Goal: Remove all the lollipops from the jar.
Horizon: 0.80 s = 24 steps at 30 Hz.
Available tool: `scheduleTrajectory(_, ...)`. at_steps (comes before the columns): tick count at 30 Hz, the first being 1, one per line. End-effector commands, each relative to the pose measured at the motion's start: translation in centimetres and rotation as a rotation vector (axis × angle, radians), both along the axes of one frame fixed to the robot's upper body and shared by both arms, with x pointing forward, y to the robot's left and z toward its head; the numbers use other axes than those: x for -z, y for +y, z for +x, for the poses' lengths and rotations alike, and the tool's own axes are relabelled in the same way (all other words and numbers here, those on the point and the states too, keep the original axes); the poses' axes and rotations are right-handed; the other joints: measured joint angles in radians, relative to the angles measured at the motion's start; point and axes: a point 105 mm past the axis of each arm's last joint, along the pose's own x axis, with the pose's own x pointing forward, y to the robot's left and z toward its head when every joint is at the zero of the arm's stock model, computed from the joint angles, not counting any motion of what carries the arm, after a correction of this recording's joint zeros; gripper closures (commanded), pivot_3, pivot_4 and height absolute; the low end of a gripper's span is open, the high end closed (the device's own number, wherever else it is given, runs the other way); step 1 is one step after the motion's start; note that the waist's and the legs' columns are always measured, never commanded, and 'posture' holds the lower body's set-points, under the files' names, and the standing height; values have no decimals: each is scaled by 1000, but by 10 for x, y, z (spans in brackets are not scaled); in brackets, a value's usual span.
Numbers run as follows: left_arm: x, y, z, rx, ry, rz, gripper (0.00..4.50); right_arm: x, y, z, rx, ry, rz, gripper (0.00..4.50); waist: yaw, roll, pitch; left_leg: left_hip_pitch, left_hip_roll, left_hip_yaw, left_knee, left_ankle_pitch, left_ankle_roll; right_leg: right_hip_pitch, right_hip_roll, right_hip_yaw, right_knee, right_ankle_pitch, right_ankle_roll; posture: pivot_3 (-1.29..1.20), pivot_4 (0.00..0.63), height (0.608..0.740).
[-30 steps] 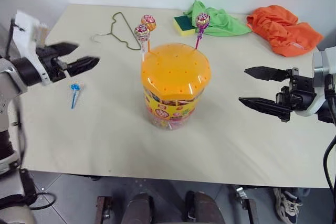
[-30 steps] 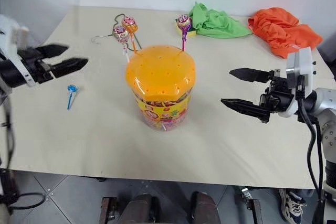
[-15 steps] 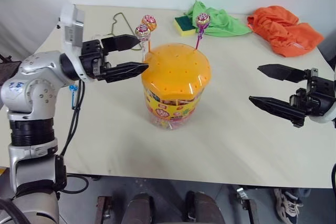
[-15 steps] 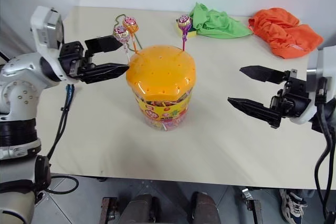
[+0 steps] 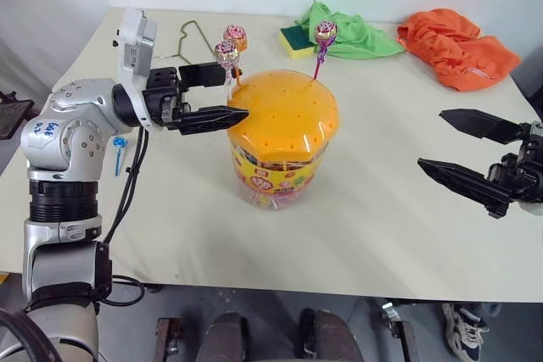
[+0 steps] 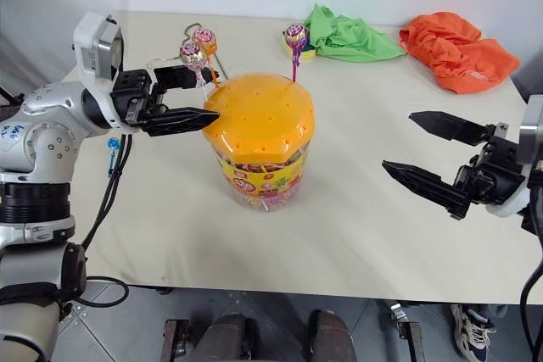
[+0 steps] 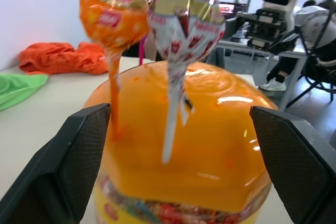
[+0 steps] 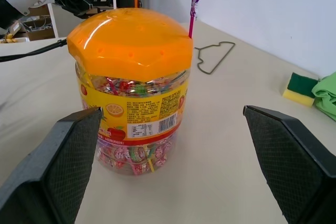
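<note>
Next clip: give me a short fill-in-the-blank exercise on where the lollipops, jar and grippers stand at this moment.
1. The number of lollipops standing in the jar lid is ____.
2. The left gripper, jaws open, is level beside the jar's ____.
3. The fingers of the right gripper are ____.
4. The cloth next to the sponge is ____.

Missing words: three; lid; open; green

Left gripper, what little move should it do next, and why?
Probably ease the left gripper a bit further in and close on the white stick of the nearest lollipop. Its fingers are open beside the jar, and that stick stands between them, untouched.
</note>
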Motion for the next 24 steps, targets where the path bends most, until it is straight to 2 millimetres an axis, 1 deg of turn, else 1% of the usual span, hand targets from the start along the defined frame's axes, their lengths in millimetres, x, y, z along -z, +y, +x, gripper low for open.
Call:
scheduleTrajectory(1, -15, 14, -2, -61, -65, 14, 16, -9, 2, -6, -3, -51, -12, 0, -1, 0, 0, 0, 0, 0, 0, 0, 0, 0, 0, 0, 0, 0, 0, 0, 150, 740)
scheduleTrajectory(3, -14, 19, -9, -61, -51, 30, 16, -9, 1, -5, -6, -47, -14, 0, -1, 0, 0, 0, 0, 0, 0, 0, 0, 0, 0, 0, 0, 0, 0, 0, 150, 740)
scheduleTrajectory(8, -8, 20, -24, -39, -26, 50, 16, -10, 1, -2, -12, -44, -17, 0, -1, 0, 0, 0, 0, 0, 0, 0, 0, 0, 0, 0, 0, 0, 0, 0, 150, 740)
scheduleTrajectory(10, -11, 20, -24, -45, -38, 24, 396, -10, 1, -1, -16, -44, -17, 0, 3, 0, 0, 0, 0, -1, 0, 0, 0, 0, 0, 0, 0, 0, 0, 0, 150, 740)
scheduleTrajectory(12, -10, 19, -23, -47, -35, 22, 671, -10, 1, 0, -18, -43, -18, 0, 3, 0, 0, 0, 0, -1, 1, 0, 0, 0, 0, 0, 0, 0, 0, 0, 150, 740)
scheduleTrajectory(13, -9, 18, -23, -46, -29, 27, 1030, -10, 1, 0, -19, -43, -18, 0, 3, 0, 0, 0, 0, -1, 1, 0, 0, 0, 0, 0, 0, 0, 0, 0, 150, 740)
scheduleTrajectory(14, -9, 16, -23, -34, -30, 26, 1272, -9, 1, 0, -20, -42, -19, 0, 2, 0, 0, 0, 0, -1, 0, 0, 0, 1, 0, 0, 0, 0, 0, 0, 150, 740)
scheduleTrajectory(24, -10, -1, -19, 47, -47, -2, 1272, -7, 0, -2, -4, -41, -20, 0, 3, 0, 0, 0, 0, 0, 0, 0, 0, 0, 0, 0, 0, 0, 0, 0, 150, 740)
